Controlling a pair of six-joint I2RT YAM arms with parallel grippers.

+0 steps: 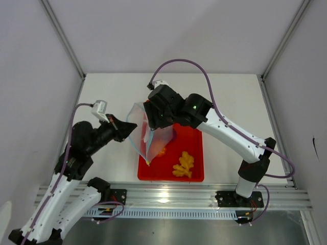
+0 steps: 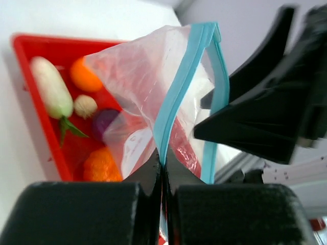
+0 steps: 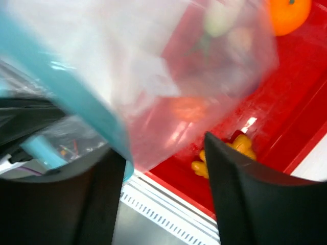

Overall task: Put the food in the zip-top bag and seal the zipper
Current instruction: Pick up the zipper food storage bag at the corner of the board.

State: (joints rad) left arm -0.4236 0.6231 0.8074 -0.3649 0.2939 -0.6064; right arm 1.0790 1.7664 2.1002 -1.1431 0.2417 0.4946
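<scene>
Left tool (image 2: 162, 171): pressed together on zipper (image 2: 180, 84), strip running straight out from it | right tool (image 3: 159, 153): spread astride bag (image 2: 135, 84), gripping nothing | food (image 2: 85, 105): in tray (image 1: 197, 149) beneath bag, nearer right tool.

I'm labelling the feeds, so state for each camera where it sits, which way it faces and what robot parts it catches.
Top external: above and behind the arms, looking down on the table; left arm and right arm both show.
Left wrist: on the left arm, looking along the left pincer, shut on the zipper, toward the red tray.
Right wrist: on the right arm, looking down through the open right pincer at the bag.
Shared: all three show bag and tray.
</scene>
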